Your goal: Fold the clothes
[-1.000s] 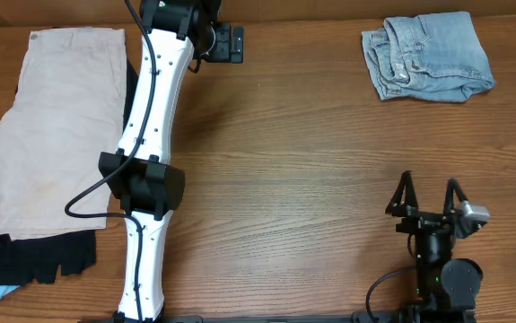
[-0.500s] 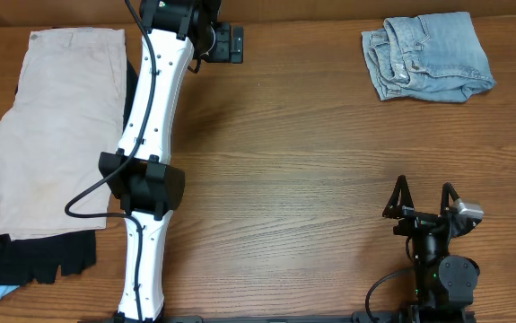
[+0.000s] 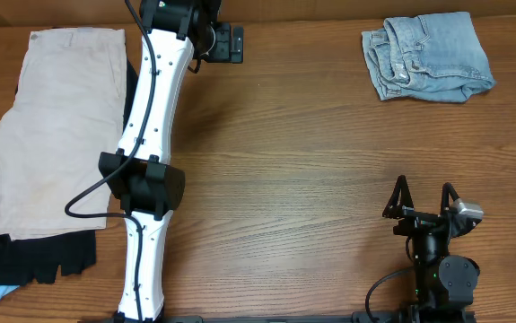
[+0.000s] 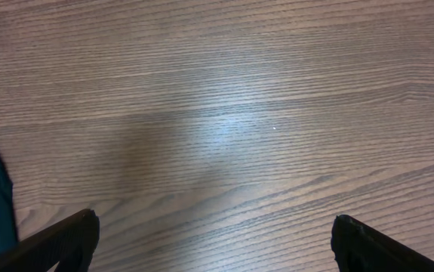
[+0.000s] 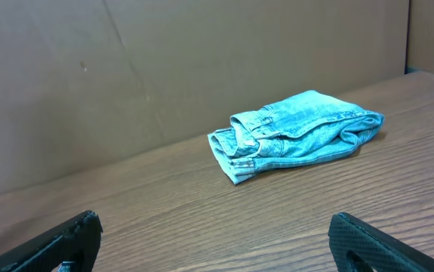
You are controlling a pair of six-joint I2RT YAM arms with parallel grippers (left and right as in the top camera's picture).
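Jeans aren't held: left jaws and right jaws both gape wide over the bare worktop. Beige shorts lie flat just left of the left arm, over a black garment by the worktop's edge. The jeans sit bunched well right of that arm, open wood between.

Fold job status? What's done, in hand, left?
Done, apparently: the denim garment sits in a compact bundle at the far right. In hand: nothing; left tool and right tool are both open and empty over bare table. Left: the beige garment lies spread flat on a dark garment at the left edge, likely yet to fold.
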